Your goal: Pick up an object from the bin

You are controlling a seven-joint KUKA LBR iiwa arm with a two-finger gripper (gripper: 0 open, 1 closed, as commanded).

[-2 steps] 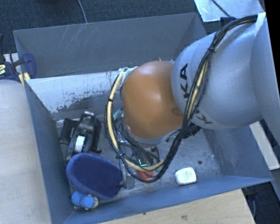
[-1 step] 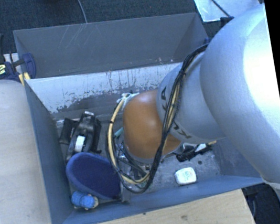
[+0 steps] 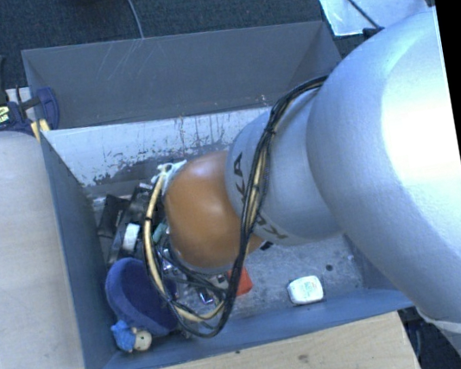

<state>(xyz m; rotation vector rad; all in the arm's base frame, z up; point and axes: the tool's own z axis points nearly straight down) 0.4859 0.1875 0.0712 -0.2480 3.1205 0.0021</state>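
Note:
My gripper [image 3: 184,285] is low in the bin's left half, mostly hidden under the arm's orange dome, with only metal parts of its body showing. A dark blue rounded soft thing [image 3: 129,293] lies right beside it on the left and touches it. A small blue and tan figure [image 3: 131,337] lies at that thing's front edge, in the bin's front left corner. A small red-orange thing [image 3: 243,284] peeks out just right of the gripper.
Several black things [image 3: 119,212] and a white and green piece [image 3: 130,235] are heaped at the back left. A small white oval thing [image 3: 306,290] lies alone by the front wall. The big arm covers the bin's right half.

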